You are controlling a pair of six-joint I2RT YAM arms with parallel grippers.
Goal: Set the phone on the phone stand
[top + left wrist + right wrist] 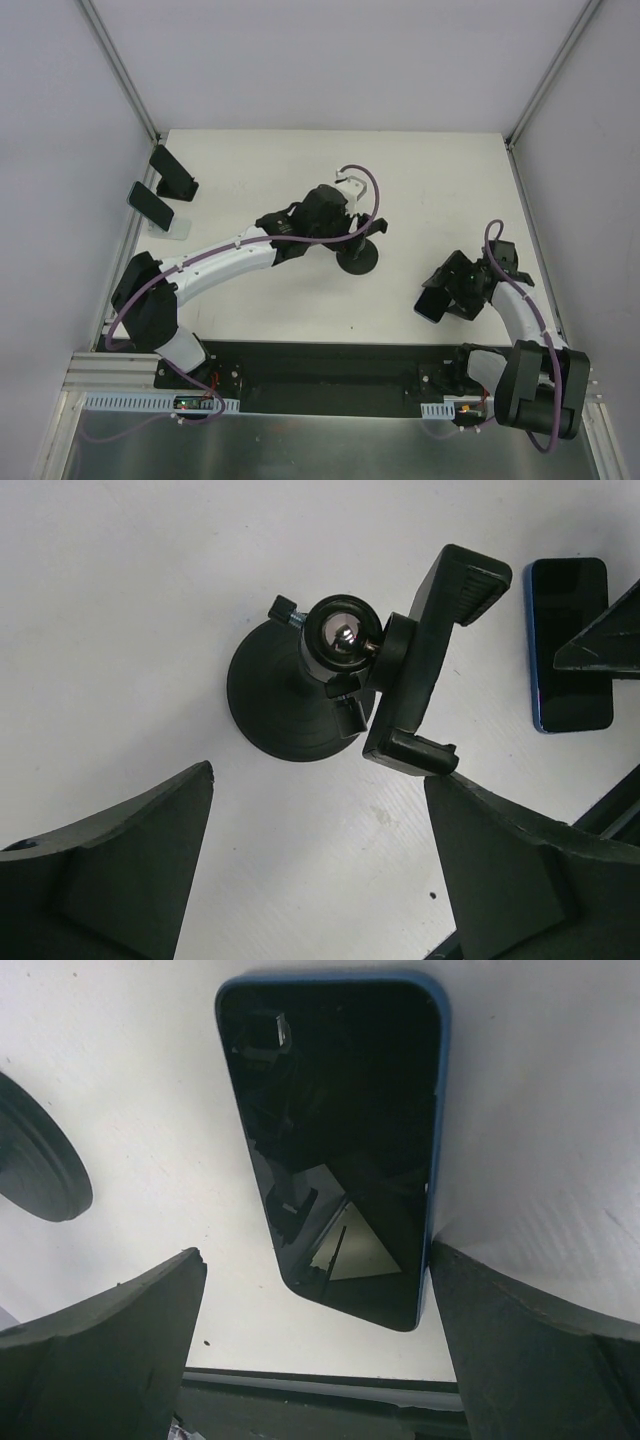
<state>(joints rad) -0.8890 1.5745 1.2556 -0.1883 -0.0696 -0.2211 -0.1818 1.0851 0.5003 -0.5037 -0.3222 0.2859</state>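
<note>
The phone [335,1140] lies flat on the white table, black screen up with a blue rim. My right gripper [315,1252] hangs over its near end, open, the phone's near end between the fingers and its blue edge close against the right finger [520,1340]. In the top view the phone [430,306] is at the right, under the right gripper [447,288]. The black phone stand [290,695] has a round base, a ball joint and an empty clamp [430,660]. My left gripper [318,775] is above it, open and holding nothing; it shows in the top view [352,232] over the stand [357,262].
A dark slab [172,172] and another [150,205] on a clear holder stand at the table's far left. Walls close in on both sides and the back. A black strip [320,365] runs along the near edge by the arm bases.
</note>
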